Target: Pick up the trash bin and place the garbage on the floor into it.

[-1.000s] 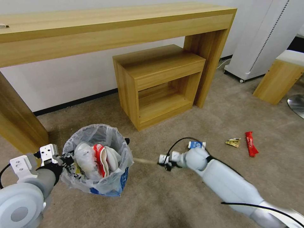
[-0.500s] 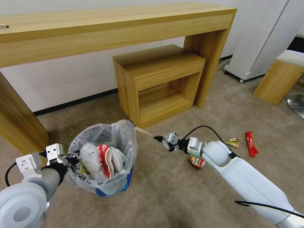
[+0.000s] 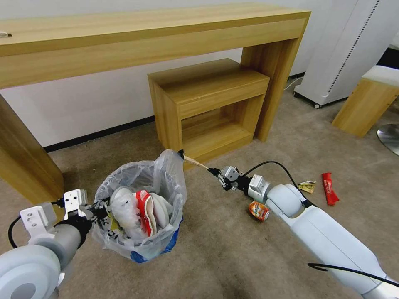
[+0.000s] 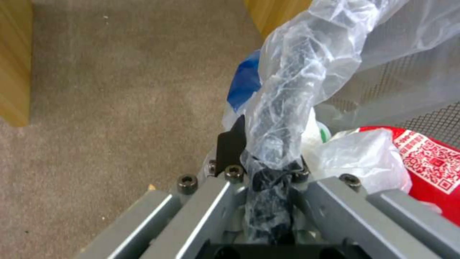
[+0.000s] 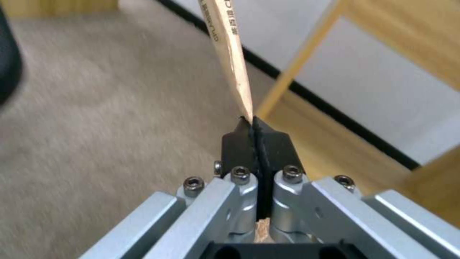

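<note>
The trash bin (image 3: 141, 216) hangs just above the beige floor (image 3: 232, 257), lined with a crinkled clear bag and holding white slippers and a red-white cup (image 3: 143, 211). My left gripper (image 3: 97, 211) is shut on its near rim; the left wrist view shows the left gripper (image 4: 268, 169) clamped over the bag-wrapped rim (image 4: 287, 108). My right gripper (image 3: 216, 172) is shut on a wooden stick (image 3: 195, 162) whose far tip touches the bag's raised edge. In the right wrist view the stick (image 5: 230, 54) juts from the right gripper (image 5: 254, 126). A crushed orange can (image 3: 258, 210), a yellow wrapper (image 3: 306, 187) and a red wrapper (image 3: 329, 189) lie on the carpet.
A long wooden desk (image 3: 145, 37) stands against the wall, with a small open cabinet (image 3: 208, 104) beneath it, close behind the bin. A white unit (image 3: 345, 50), a wooden stool (image 3: 365, 99) and a metal disc base (image 3: 390, 139) stand at the right.
My right gripper has raised the stick it already held at the bag's edge. The left arm has moved the bin slightly right. The orange can has come into view.
</note>
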Controlling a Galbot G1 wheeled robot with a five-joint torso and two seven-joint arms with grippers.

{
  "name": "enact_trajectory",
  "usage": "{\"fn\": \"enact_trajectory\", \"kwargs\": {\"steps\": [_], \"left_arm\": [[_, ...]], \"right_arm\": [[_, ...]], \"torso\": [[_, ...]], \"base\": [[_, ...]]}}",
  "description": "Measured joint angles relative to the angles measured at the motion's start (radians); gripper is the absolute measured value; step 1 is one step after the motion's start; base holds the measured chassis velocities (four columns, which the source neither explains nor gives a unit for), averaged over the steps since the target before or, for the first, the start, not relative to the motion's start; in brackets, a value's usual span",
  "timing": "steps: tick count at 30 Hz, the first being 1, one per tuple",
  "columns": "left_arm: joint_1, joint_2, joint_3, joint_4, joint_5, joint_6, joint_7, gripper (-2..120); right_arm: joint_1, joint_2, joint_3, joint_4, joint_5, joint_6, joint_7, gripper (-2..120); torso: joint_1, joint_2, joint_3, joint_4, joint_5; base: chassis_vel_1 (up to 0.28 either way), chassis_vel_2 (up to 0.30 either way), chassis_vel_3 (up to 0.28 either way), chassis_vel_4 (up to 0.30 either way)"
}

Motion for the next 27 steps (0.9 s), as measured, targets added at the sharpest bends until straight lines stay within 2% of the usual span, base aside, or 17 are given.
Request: {"fn": "enact_trajectory", "kwargs": {"steps": [2,8,16,21,24,26,27], "left_arm": [[0.001,-0.001,-0.002,0.0,0.0,0.0,-0.001,1],[-0.006,-0.001,-0.009,0.0,0.0,0.0,-0.002,1],[-0.028,0.001,-0.033,0.0,-0.016,0.0,-0.002,1],[-0.036,0.01,-0.054,0.013,-0.025,0.0,-0.001,1],[-0.042,0.017,-0.063,0.035,-0.023,0.0,-0.001,1],[-0.039,0.019,-0.055,0.045,-0.021,0.0,-0.001,1],[-0.039,0.019,-0.055,0.045,-0.021,0.0,-0.001,1]], "right_arm": [[0.005,0.002,-0.002,-0.013,-0.035,-0.029,0.0,0],[0.005,0.002,-0.008,-0.043,-0.064,-0.029,-0.018,0],[-0.018,0.002,-0.01,-0.099,-0.129,0.022,-0.076,0],[-0.049,-0.005,-0.001,-0.144,-0.22,0.042,-0.123,0],[-0.062,-0.013,0.015,-0.144,-0.227,0.038,-0.113,0],[-0.082,-0.018,0.031,-0.115,-0.164,0.032,-0.048,0],[-0.082,-0.018,0.031,-0.115,-0.164,0.032,-0.048,0]], "torso": [[0.0,0.0,0.0,-0.0001,-0.0002],[0.0,0.0,0.0,0.0,0.0],[0.0,0.0,0.0,-0.0002,0.0003],[0.0,0.0,0.0,-0.0001,0.0],[0.0,0.0,0.0,-0.0001,0.0],[0.0,0.0,0.0,-0.0002,0.0],[0.0,0.0,0.0,-0.0002,0.0]], "base": [[0.0,0.0,0.0,0.0],[0.0,0.0,0.0,0.0],[0.0,0.0,0.0,0.0],[0.0,0.0,0.0,0.0],[0.0,0.0,0.0,0.0],[0.0,0.0,0.0,0.0],[0.0,0.0,0.0,0.0]]}}
